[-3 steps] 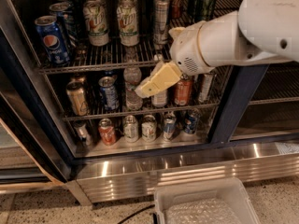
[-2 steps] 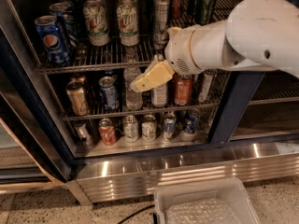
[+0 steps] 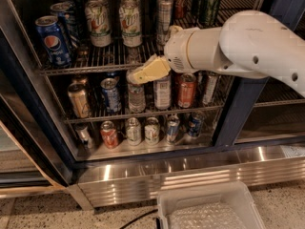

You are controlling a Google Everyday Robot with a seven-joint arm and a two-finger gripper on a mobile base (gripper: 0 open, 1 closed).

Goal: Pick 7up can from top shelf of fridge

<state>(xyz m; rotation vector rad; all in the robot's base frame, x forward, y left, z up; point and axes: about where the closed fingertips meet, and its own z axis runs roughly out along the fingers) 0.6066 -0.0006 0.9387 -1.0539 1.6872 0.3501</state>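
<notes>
My claw [image 3: 138, 74] hangs just below the front rail of the top shelf [image 3: 90, 63], pointing left, in front of the row of cans one rack down. From this angle I cannot tell how far it is open, and I see no can in it. The white arm [image 3: 248, 46] reaches in from the right and crosses the right end of the top shelf. The 7up can [image 3: 131, 23] stands upright on the top shelf near its front edge, just above the claw and apart from it. A second 7up can [image 3: 98, 23] stands beside it on the left, and a Pepsi can [image 3: 53, 39] stands at the shelf's left front corner. A slim silver can [image 3: 164, 13] stands to the right, next to the arm's wrist. Well below the top shelf, beyond the fridge [image 3: 190, 171] base panel, a pale bin [image 3: 209, 209] sits on the floor.
</notes>
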